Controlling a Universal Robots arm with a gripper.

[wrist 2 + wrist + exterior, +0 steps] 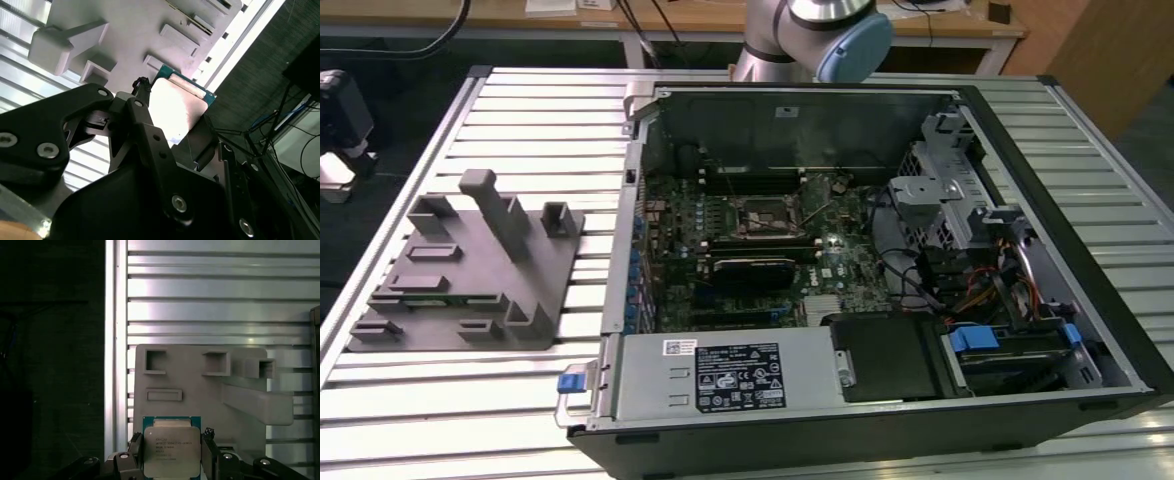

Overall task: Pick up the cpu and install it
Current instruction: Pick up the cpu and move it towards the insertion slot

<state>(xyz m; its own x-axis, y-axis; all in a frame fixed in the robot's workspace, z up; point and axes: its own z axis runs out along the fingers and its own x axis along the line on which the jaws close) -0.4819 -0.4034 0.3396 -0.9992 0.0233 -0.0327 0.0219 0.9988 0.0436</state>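
We see the tool (171, 456) clenched on the cpu (171, 440) by two opp. edges, held flat, prob. to spare its contacts, over the grey fixture (200, 390) on the slatted surface (200, 290).

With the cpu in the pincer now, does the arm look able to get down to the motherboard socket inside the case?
Probably yes. The pincer grips the cpu, the case lies open, and nothing lies over the socket; whether its frame is open is unclear.
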